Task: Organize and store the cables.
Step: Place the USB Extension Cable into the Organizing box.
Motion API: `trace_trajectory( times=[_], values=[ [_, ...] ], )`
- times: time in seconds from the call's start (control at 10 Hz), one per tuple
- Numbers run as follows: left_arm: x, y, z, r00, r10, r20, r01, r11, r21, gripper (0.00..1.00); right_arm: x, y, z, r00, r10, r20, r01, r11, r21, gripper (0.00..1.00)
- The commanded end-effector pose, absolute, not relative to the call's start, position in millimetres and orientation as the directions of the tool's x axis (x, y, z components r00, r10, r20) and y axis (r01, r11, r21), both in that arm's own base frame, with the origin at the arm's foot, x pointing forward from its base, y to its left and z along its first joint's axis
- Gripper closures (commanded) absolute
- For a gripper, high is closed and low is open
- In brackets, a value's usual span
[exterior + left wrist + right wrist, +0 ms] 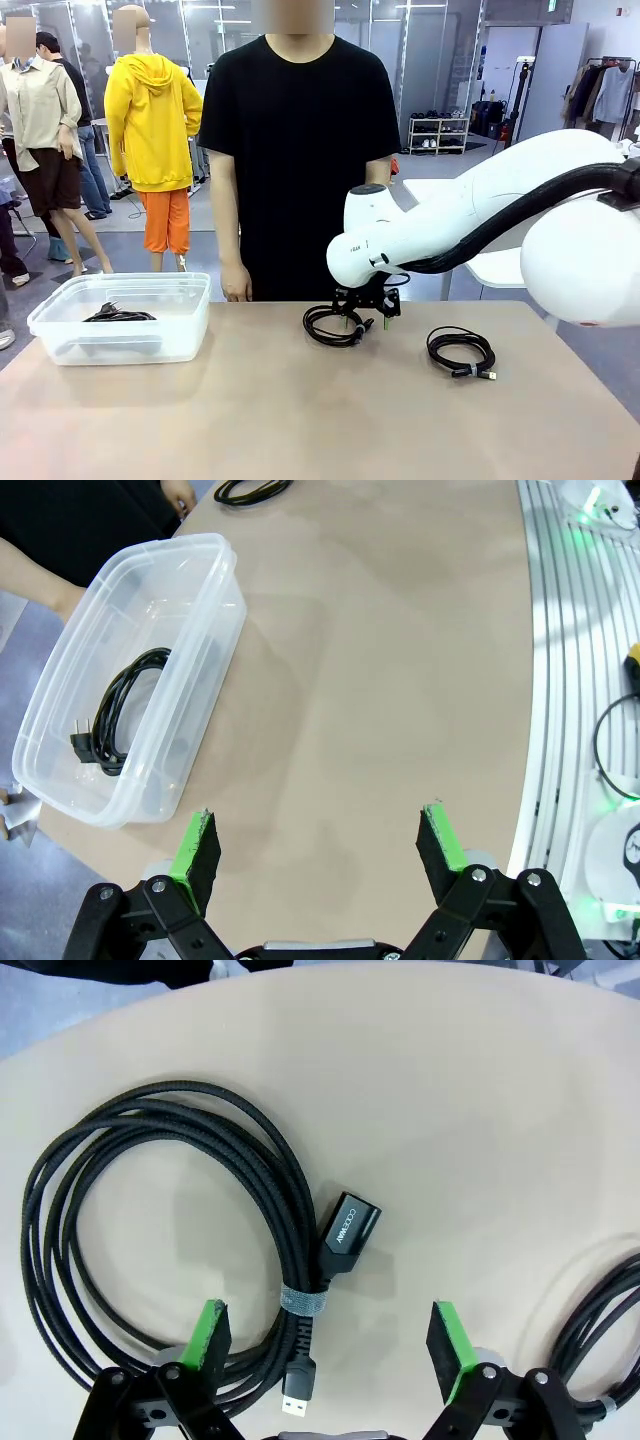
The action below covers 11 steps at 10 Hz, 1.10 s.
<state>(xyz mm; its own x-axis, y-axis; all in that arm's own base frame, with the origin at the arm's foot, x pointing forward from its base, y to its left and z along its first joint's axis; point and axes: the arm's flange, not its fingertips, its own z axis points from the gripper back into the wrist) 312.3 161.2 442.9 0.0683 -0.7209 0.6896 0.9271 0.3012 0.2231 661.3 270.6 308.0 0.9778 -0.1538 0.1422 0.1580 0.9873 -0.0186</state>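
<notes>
Right gripper wide open, empty, over braided USB cable coil; likely light, floppy; grab bundled strands at velcro tie.

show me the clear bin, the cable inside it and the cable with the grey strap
clear bin (pixel 222 630): left wrist view, side wall
cable inside it (pixel 118 316): front view, middle of the bundle
cable with the grey strap (pixel 300 1300): right wrist view, on the strap

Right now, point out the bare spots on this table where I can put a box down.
Free: the tan table between the clear plastic bin and the middle black coiled cable, and the whole near strip. Crowded: the right claw over that coil, with a second black coil beside it.
</notes>
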Motion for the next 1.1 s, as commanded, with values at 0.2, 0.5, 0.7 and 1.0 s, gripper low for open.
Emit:
trace_trajectory(
  times=[0.2,0.5,0.7,1.0],
  values=[
    [310.4,160.8,442.9,0.055,-0.724,0.688,0.926,0.295,0.236,0.00,668.4,271.9,305.4,0.961,-0.227,0.160,0.229,0.973,0.007,0.00],
    [310.4,160.8,442.9,0.055,-0.724,0.688,0.926,0.295,0.236,0.00,674.3,268.3,298.7,0.959,-0.236,0.159,0.240,0.971,-0.002,0.94],
    [310.4,160.8,442.9,0.055,-0.724,0.688,0.926,0.295,0.236,0.00,676.7,269.0,293.3,0.960,-0.234,0.156,0.238,0.971,-0.003,1.00],
    [310.4,160.8,442.9,0.055,-0.724,0.688,0.926,0.295,0.236,0.00,673.0,265.9,290.0,0.959,-0.239,0.150,0.243,0.970,-0.006,1.00]
  ],
)
